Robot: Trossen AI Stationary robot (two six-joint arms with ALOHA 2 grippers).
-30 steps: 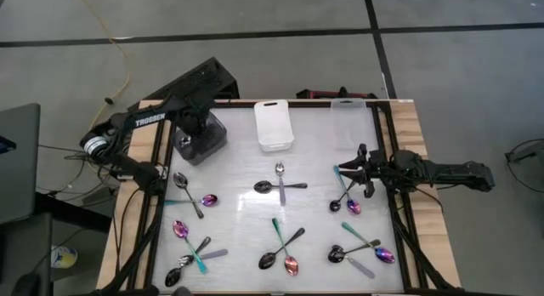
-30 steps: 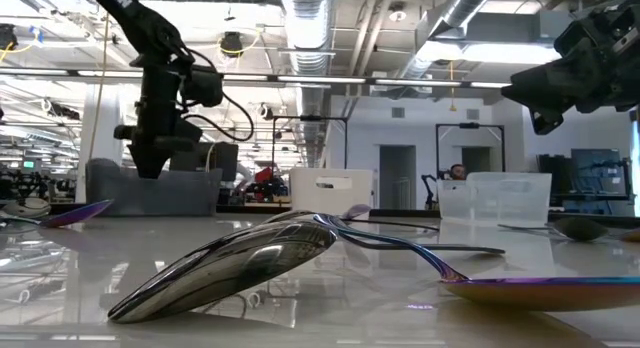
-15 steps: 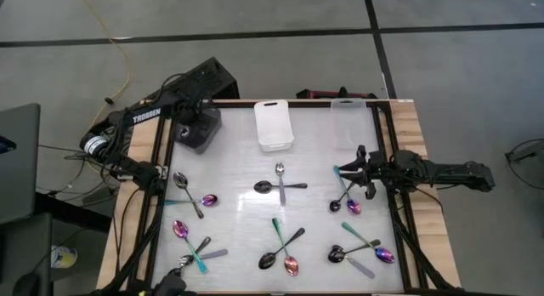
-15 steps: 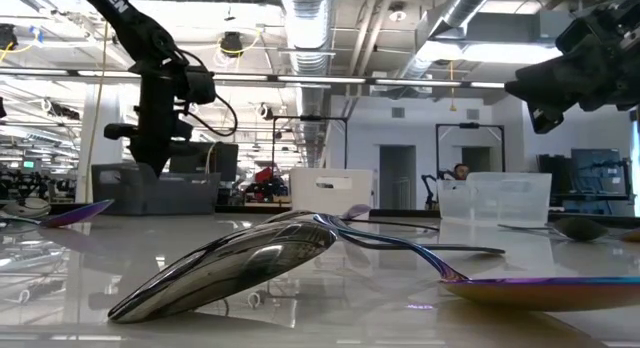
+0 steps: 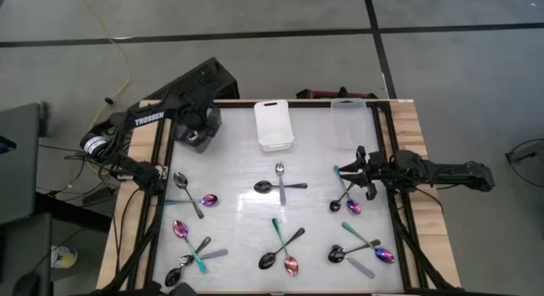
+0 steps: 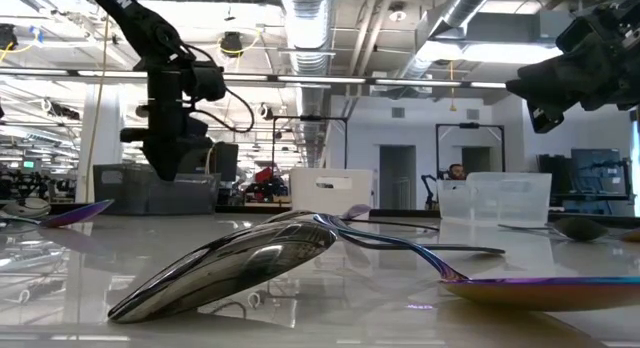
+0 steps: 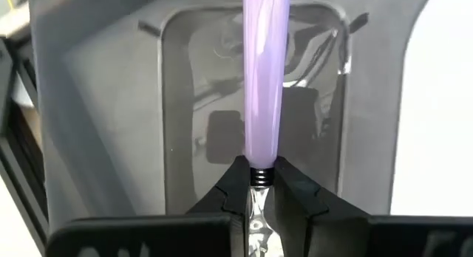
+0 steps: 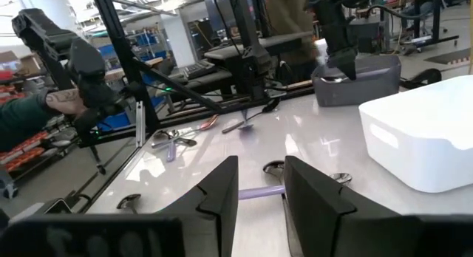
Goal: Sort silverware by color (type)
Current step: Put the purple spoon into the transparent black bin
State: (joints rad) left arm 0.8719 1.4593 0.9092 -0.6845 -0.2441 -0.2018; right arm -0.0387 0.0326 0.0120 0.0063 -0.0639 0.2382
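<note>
My left gripper [image 5: 194, 124] hangs over the dark grey bin [image 5: 202, 143] at the table's far left corner, shut on a spoon with a pale lilac handle [image 7: 264, 80]. The handle sticks out sideways over the bin [image 7: 111, 102]; the bowl is hidden behind the fingers. Several silver, black and iridescent spoons lie on the table in crossed pairs, such as the pair [image 5: 280, 185] in the middle and the pair [image 5: 347, 198] next to my right gripper. My right gripper [image 5: 361, 170] waits open at the table's right edge, holding nothing. My left gripper pinches the spoon's neck [image 7: 259, 179], just where the lilac handle ends, between its two fingers. The fingers come steeply from above and grip across the spoon. The spoon is lifted clear, its handle sticking out sideways from the fingertips above the bin's floor.
A white bin [image 5: 274, 126] and a clear bin [image 5: 348, 117] stand along the far edge. More spoon pairs lie near the front edge [image 5: 280, 249] [image 5: 361, 252] and on the left side [image 5: 191, 196] [image 5: 191, 252]. A black spoon [image 6: 230, 268] lies close before the low camera.
My left gripper has stayed over the grey bin, tipping and rolling a little, still shut on the spoon. The grey bin has slid a short way toward the table's far edge.
</note>
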